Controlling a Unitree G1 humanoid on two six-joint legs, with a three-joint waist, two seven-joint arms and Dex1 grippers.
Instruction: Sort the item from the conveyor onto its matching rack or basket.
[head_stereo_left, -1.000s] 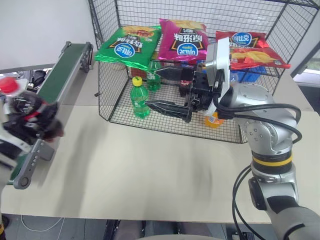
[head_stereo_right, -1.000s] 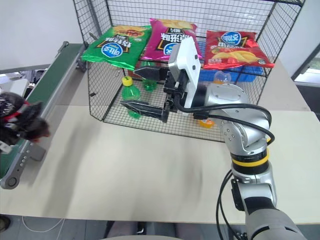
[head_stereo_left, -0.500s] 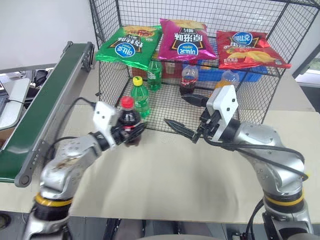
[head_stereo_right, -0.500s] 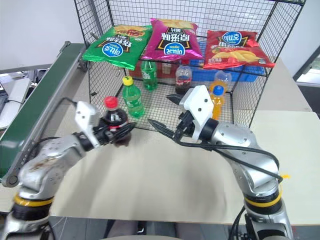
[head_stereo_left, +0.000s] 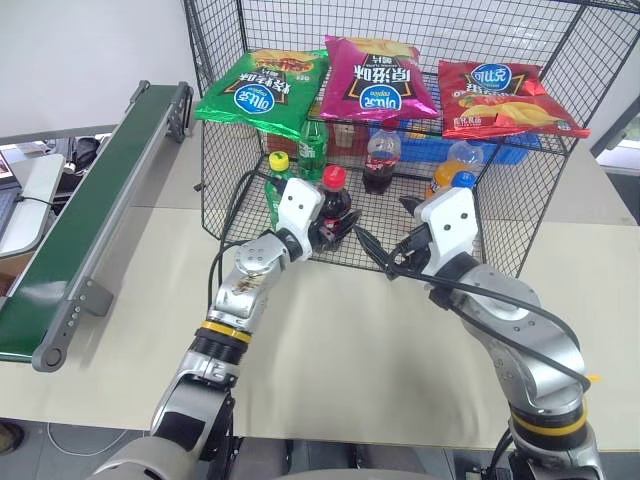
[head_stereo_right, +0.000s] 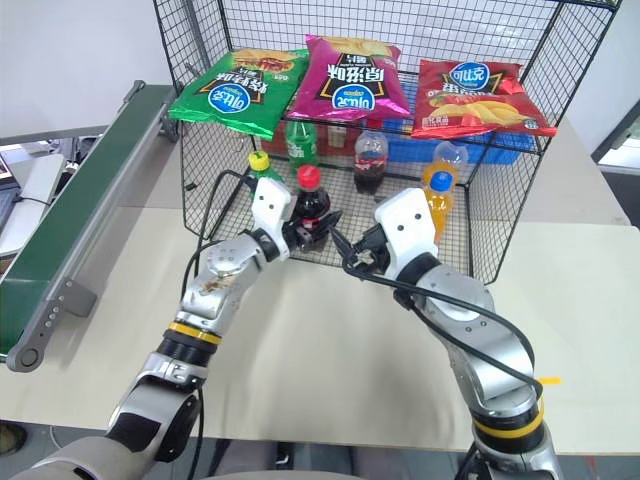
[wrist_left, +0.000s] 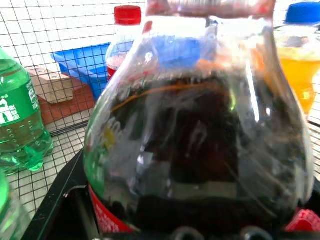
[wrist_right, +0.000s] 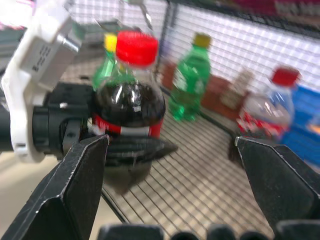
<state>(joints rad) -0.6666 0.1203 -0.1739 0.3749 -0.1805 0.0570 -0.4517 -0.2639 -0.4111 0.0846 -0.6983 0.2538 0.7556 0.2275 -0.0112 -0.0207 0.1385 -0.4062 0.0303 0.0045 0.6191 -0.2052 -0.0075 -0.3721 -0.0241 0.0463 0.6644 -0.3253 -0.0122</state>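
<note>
Left eye view, far left: the conveyor (head_stereo_left: 75, 235) runs along the table edge with nothing on its belt. Moving across, the left gripper (head_stereo_left: 335, 222) has its black fingers pinched on the cola bottle (head_stereo_left: 333, 203), held upright by its lower body right at the open front of the black wire cage (head_stereo_left: 230, 120), just beside a green soda bottle (head_stereo_left: 279, 183). Inside stand another green bottle (head_stereo_left: 312, 150) and a second cola bottle (head_stereo_left: 381, 160); chip bags (head_stereo_left: 378, 78) lie on the upper shelf. To the right, the right gripper (wrist_right: 172, 155) hangs spread wide near the held bottle, and an orange soda bottle (head_stereo_left: 455, 175) stands behind it.
</note>
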